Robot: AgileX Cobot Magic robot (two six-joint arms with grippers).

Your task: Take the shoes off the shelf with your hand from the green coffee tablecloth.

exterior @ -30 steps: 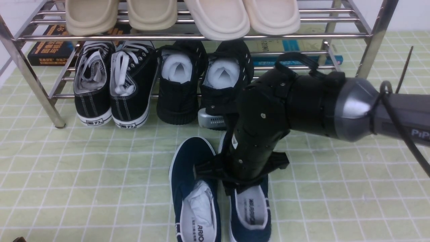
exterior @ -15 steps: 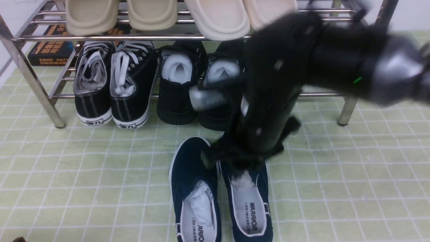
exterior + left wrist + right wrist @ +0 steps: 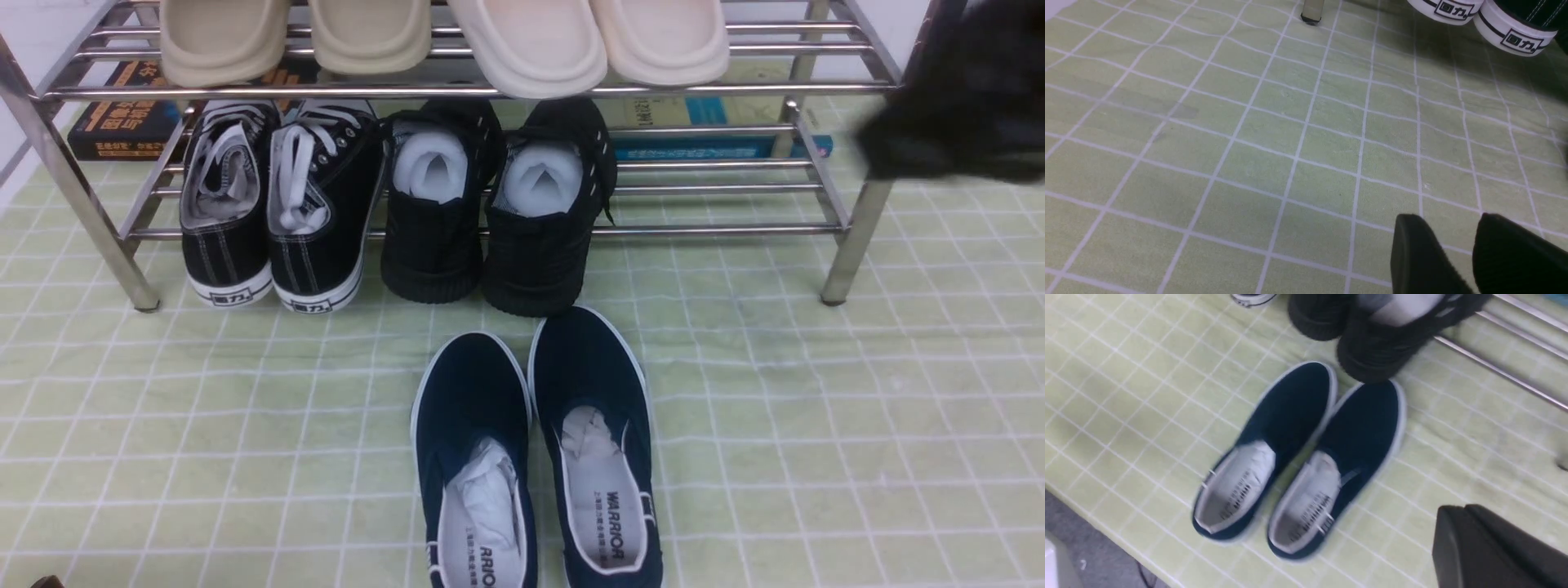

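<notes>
While the right tool (image 3: pixel 1457 539), seemingly pressed together and empty, hangs above them, the shoes (image 3: pixel 535 457) lie paper-stuffed on the green coffee tablecloth (image 3: pixel 816 425), before the shelf (image 3: pixel 718 230).

1. The green coffee tablecloth (image 3: pixel 816 425) lies bare right of the navy shoes (image 3: pixel 535 457), out to its right edge: open passage.
2. Bare cloth also stretches left of the shoes toward the left edge.
3. The shoes sit side by side at the cloth's near middle, toes just short of the all-black shoes (image 3: pixel 490 220).
4. On the shelf (image 3: pixel 849 212), the lower tier's right end is open rails.
5. Black lace-up sneakers (image 3: pixel 273 212) and the all-black pair fill its left and middle.
6. Beige slippers (image 3: pixel 445 41) overhang the upper tier.
</notes>
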